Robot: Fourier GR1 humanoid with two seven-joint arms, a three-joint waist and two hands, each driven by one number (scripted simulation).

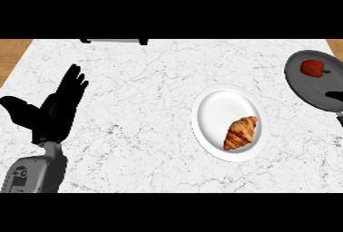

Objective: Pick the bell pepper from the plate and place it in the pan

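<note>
The red bell pepper [314, 68] lies inside the dark grey pan [300, 86] at the far right of the counter. The white plate [218, 106] sits to the left of the pan and holds only a croissant [240, 132]. A small black part of my right hand [334, 96] pokes in from the right edge over the pan's lower part, apart from the pepper. Most of that hand is out of view. My left hand [57, 111] rests open at the far left with its fingers up, holding nothing.
The pan's thin black handle [339, 120] runs down along the right edge. A grey appliance [114, 41] sits at the counter's far edge. Wooden floor [13, 52] shows beyond the counter's left side.
</note>
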